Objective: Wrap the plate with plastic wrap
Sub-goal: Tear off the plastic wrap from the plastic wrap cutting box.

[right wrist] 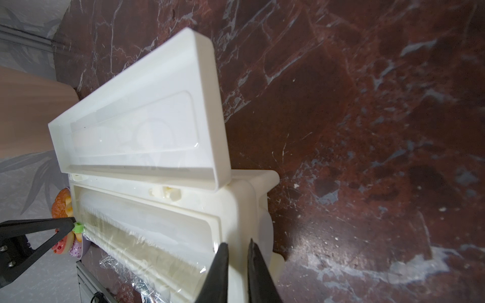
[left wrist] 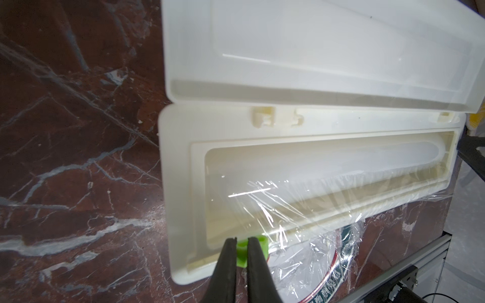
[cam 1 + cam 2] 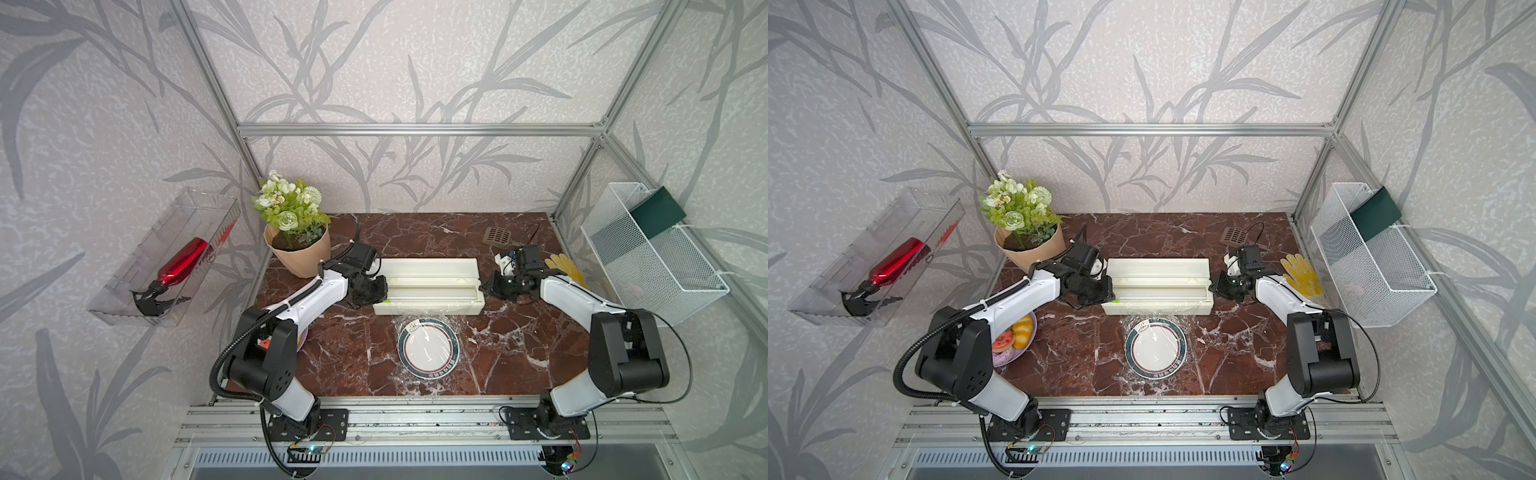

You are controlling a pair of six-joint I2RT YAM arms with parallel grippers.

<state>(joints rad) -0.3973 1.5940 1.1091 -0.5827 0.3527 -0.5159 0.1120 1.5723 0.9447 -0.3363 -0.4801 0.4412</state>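
The plate [image 3: 429, 375] [image 3: 1156, 372] lies at the table's middle front, its green rim and white centre showing under crinkly plastic wrap [image 3: 428, 319] [image 2: 301, 210]. The film runs from the open cream dispenser box [image 3: 428, 266] [image 3: 1156, 270] down over the plate. At the box's left end my left gripper [image 2: 242, 240] [image 3: 380, 297] is shut on the green tab [image 2: 259, 242] [image 1: 78, 227]. My right gripper [image 1: 238, 245] [image 3: 484, 287] is at the box's right end. Its jaws are pinched narrowly on the end wall.
A flower pot [image 3: 297, 245] stands at the back left. A purple plate of pastries [image 3: 1015, 336] lies under the left arm. A yellow glove [image 3: 1302, 276] and a brown strainer [image 3: 496, 237] lie at the back right. A wire basket [image 3: 652, 266] hangs on the right wall, a clear bin [image 3: 166, 266] on the left.
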